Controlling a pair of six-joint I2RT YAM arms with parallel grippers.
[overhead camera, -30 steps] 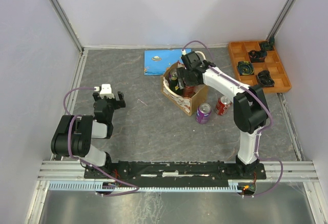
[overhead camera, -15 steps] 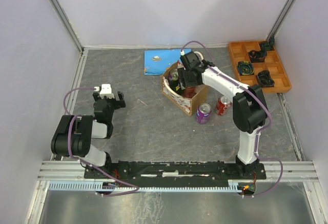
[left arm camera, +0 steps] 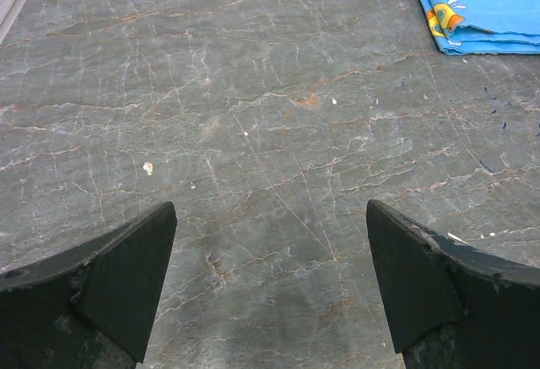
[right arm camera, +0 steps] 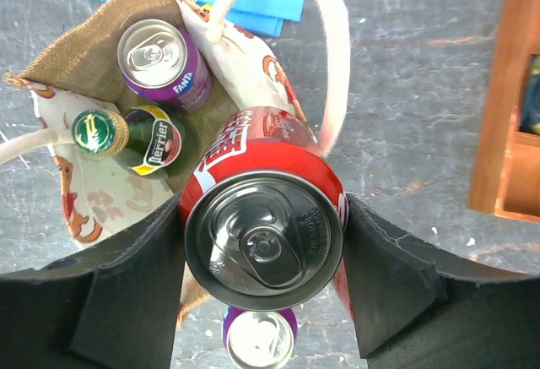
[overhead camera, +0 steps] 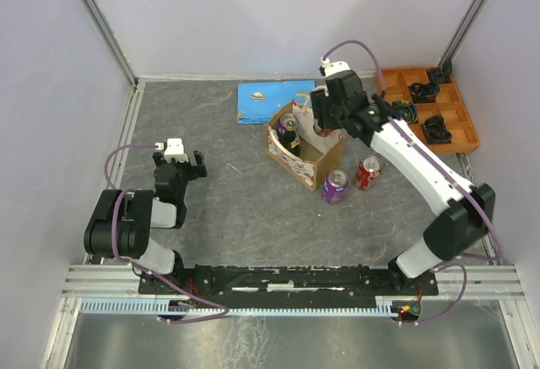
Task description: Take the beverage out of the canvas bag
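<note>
Right wrist view: the right gripper (right arm camera: 261, 217) is closed tight on a shiny red drink can (right arm camera: 266, 246). One black finger presses each side of the can, and we look down on its silver top. The can is over one side of the small tan canvas bag with a white patterned band (right arm camera: 76, 56). I cannot tell if the can's bottom is above the bag's rim. A cream loop handle (right arm camera: 333, 65) of the bag curves just beside the can.

Inside the bag are two more drinks. A purple Fanta can (right arm camera: 160, 61) stands upright in one corner. A green Perrier bottle with a green cap (right arm camera: 139, 137) stands just beside it, also in the bag.

Outside the bag, a purple can (overhead camera: 336, 187) and another red can (overhead camera: 368, 173) stand on the grey stone table (overhead camera: 219, 208), just beside each other and near the bag's front right corner.

A folded blue cloth (overhead camera: 266, 101) lies behind the bag, touching or almost touching it.

To the right of the bag, well apart from it, is an orange tray with small boxes in it (overhead camera: 467, 124). Dark things sit in some of the boxes, but they are too small to tell what they are.

The left gripper (left arm camera: 270, 284) is far to the left of the bag. Its two fingers are spread wide and hold nothing.
</note>
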